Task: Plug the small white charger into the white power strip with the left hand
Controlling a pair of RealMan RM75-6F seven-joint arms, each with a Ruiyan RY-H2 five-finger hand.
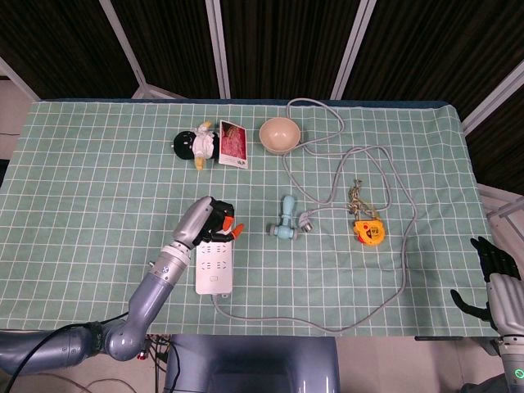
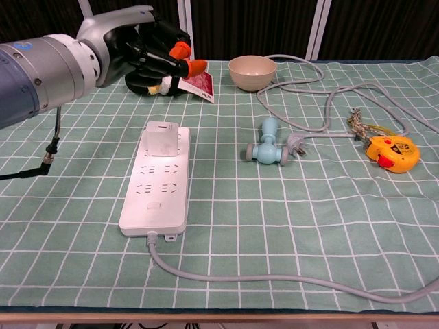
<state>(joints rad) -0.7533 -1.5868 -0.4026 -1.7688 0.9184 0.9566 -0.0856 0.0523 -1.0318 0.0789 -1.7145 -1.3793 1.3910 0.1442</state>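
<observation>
On the counter point(image 2: 343, 233), toward its left side, the charger point(image 2: 162, 139) stands upright at the far end of the power strip point(image 2: 156, 186), sitting square and flush on top of it, so by the look of it the plugging-in is nearly done. The left hand point(image 2: 152, 53) hangs above and behind that spot, well clear of the charger, its fingers point(image 2: 180, 49) curled in together with nothing between them. In the head view the same hand point(image 1: 214, 221) covers the strip's far end, so the charger is hidden there. What seems left is for the closed left hand to come down and press on the charger; whether the prongs are pushed fully home I cannot tell from here. The right hand point(image 1: 494, 282) sits off at the near right edge, fingers spread and holding nothing, far from the strip.
</observation>
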